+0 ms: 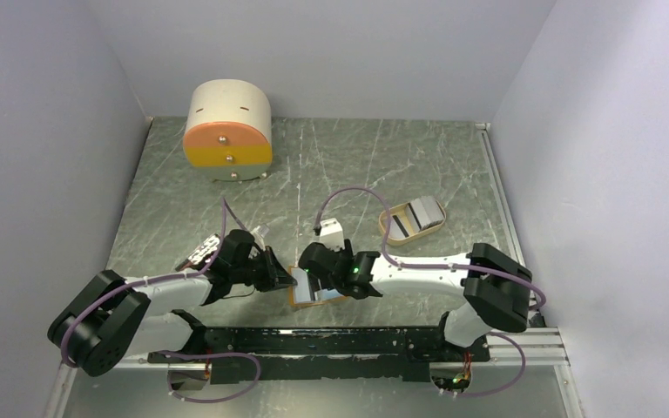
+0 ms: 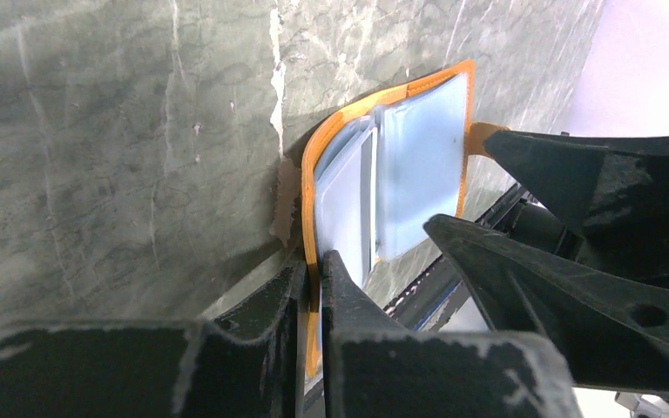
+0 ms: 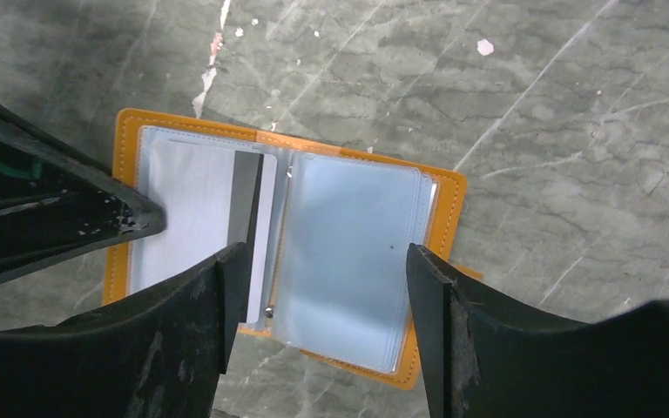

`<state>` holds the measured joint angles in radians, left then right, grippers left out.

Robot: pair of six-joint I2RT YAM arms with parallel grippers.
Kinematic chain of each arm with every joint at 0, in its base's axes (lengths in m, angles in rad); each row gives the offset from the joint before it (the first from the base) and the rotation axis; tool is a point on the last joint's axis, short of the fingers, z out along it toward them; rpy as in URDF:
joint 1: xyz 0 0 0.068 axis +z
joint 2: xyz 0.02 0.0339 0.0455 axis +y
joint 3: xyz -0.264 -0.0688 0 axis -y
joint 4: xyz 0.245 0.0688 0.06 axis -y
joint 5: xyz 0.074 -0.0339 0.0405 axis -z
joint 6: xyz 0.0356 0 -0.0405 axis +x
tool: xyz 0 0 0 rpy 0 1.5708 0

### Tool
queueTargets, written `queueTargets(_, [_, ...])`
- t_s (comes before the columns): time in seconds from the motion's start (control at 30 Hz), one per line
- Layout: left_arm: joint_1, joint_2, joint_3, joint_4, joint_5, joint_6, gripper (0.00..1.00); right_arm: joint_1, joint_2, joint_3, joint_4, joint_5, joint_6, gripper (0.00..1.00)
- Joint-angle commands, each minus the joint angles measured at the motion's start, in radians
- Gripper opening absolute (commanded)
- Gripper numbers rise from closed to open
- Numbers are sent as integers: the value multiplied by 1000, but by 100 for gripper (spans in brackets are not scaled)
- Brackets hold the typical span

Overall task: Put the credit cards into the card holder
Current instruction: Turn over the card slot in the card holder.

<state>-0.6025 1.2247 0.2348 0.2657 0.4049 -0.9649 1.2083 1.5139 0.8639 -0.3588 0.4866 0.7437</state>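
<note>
Drawer box [image 1: 228,131]: on the surface [image 1: 401,157], far behind the card holder and to its left.
Left fingers [image 2: 338,287]: pressed together on the card holder's orange left edge, pinching it.
Card holder [image 3: 348,252]: lies open, pale sleeves up, between the two arms.
Striped card [image 3: 192,205]: in the card holder's left sleeve.
Right fingers [image 3: 226,287]: spread wide above the card holder, gripping nothing.
Tray [image 1: 392,228]: behind and right of the card holder, with credit cards [image 1: 424,212] inside.
</note>
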Motion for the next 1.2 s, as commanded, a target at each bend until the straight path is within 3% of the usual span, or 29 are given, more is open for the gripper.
queueTargets(0.0, [-9,-2,3,16,-11,6,9,2,40,2,27,19,5,71])
queueTargets(0.4, [-10,-6,6,12,-12,6,9,-4,95,-17,55,11,5,73])
queueTargets(0.87, [-11,-19,4,5,-15,7,9,-5,107,-37,96,-15,-1,64])
queueTargets(1.17, [-12,-8,0,13,-12,6,9,-7,37,-54,189,-115,-7,63])
